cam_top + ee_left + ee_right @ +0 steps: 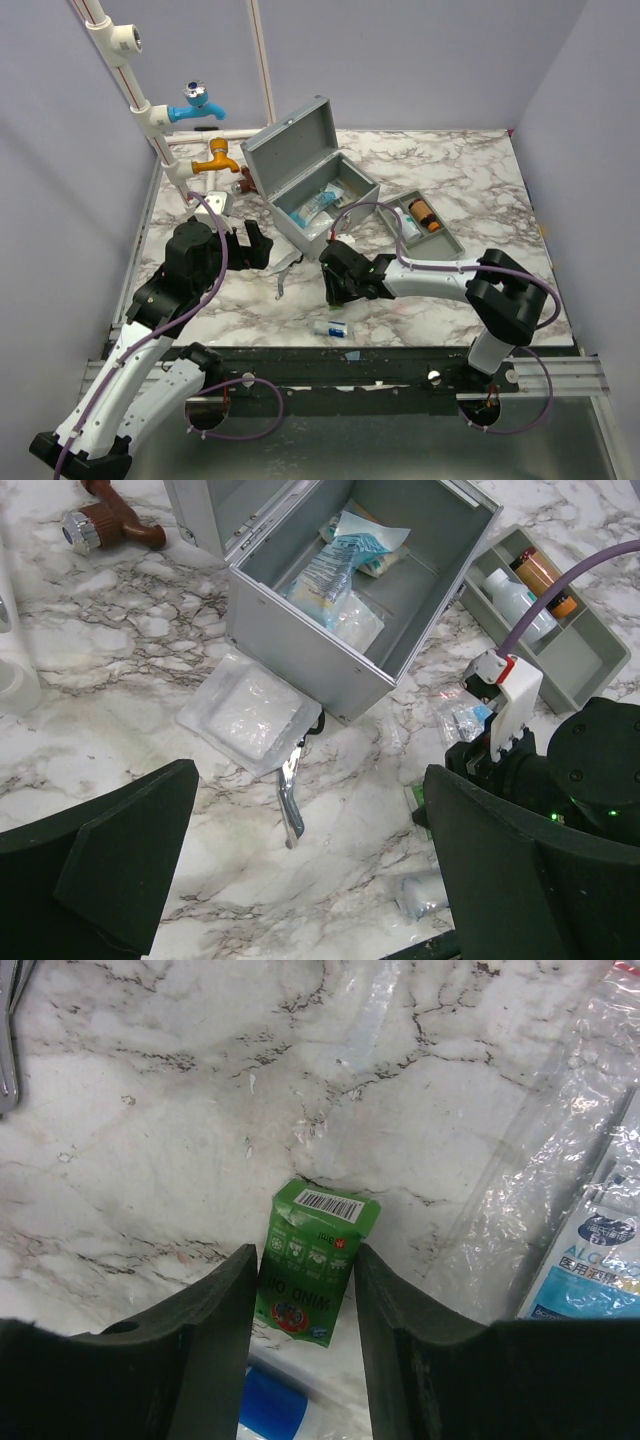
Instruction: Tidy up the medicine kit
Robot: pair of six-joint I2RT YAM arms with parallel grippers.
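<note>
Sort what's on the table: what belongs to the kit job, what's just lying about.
For the job: medicine kit, tray, green packet, gauze pack, scissors, small bottle.
Lying about: blue tap, orange tap, brown tap handle.

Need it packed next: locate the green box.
Right wrist view, centre: the green box sits between the right gripper's fingers, beside a clear packet.

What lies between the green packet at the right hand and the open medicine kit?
Only flat items: a clear plastic bag and a blue-printed sachet lie between the green packet, between the right hand's fingers, and the medicine kit. Lifted over them, nothing visible blocks.
</note>
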